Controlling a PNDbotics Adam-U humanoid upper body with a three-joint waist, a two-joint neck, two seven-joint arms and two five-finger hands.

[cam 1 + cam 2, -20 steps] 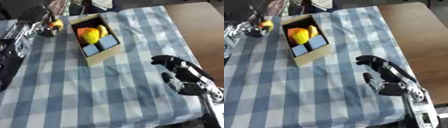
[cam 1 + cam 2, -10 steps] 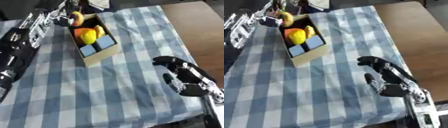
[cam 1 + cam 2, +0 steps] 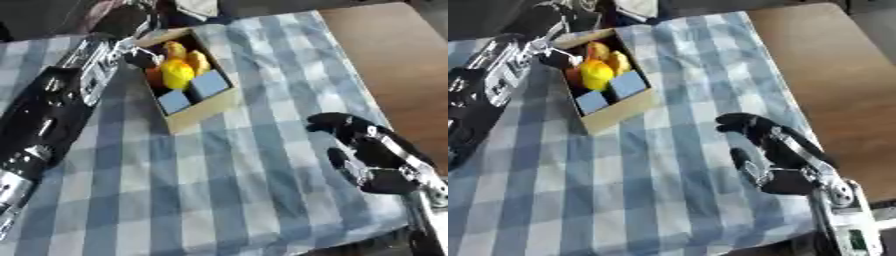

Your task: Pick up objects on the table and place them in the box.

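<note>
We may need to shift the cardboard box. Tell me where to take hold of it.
Grip the cardboard box across its near short wall, coming from above and the near side. That end stands clear on the checked tablecloth, while the left hand crowds the far left rim. The right hand is nearest.

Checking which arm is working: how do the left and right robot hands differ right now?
The left robot hand reaches over the box's far left rim, beside the yellow and orange objects; the right robot hand hovers away from the box above the checked tablecloth, touching nothing. Both are black.
</note>
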